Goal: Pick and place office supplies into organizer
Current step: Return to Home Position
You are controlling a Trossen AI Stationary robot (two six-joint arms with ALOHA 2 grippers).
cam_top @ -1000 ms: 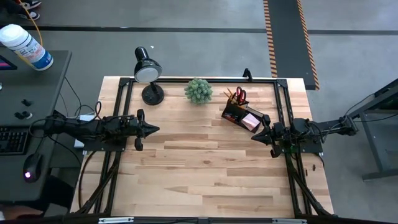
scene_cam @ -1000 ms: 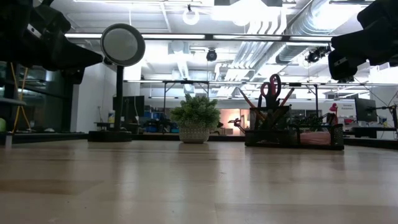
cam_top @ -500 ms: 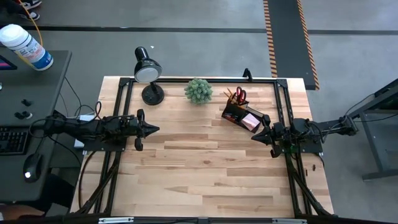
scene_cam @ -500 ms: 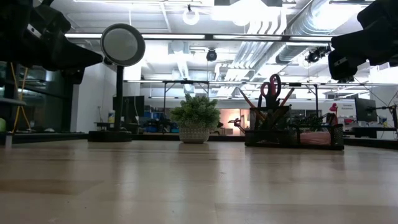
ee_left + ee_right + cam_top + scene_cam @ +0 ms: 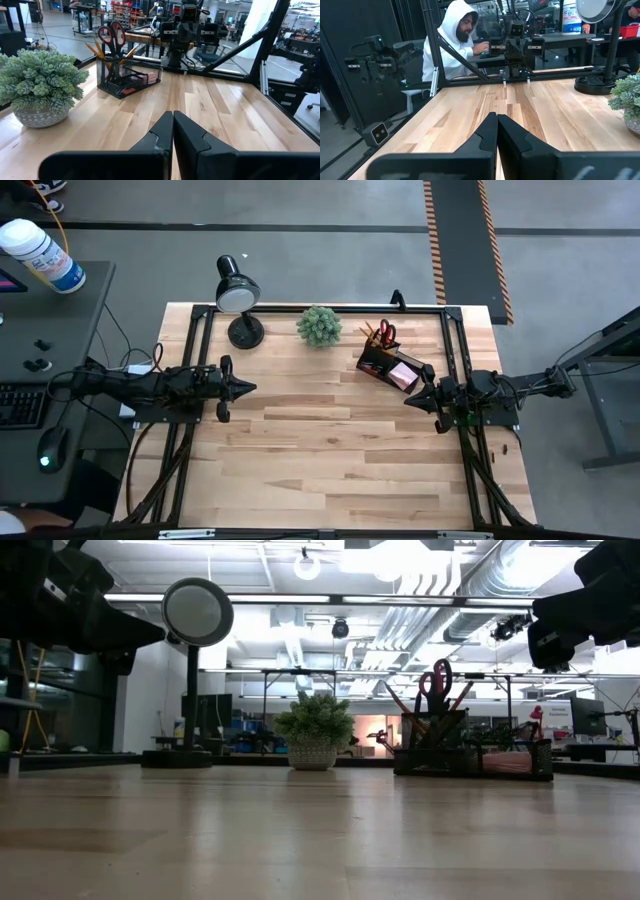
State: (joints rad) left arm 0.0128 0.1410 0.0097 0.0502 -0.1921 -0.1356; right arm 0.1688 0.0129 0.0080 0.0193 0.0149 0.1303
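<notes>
The black mesh organizer (image 5: 388,364) stands at the table's far right, also in the left wrist view (image 5: 127,76) and the low view (image 5: 470,748). Red-handled scissors (image 5: 112,34) and orange pencils (image 5: 94,49) stand upright in its tall cup; a pink sticky-note pad (image 5: 404,374) lies in its low tray. My left gripper (image 5: 250,388) hangs shut above the table's left side. My right gripper (image 5: 410,399) hangs shut at the right, just near of the organizer. Both point level toward the table's middle and hold nothing.
A black desk lamp (image 5: 238,298) and a green potted plant (image 5: 319,325) stand along the far edge, left of the organizer. A person in a white hood (image 5: 455,42) sits beyond the table's left side. Bare wood (image 5: 320,450) spreads across the middle and near half.
</notes>
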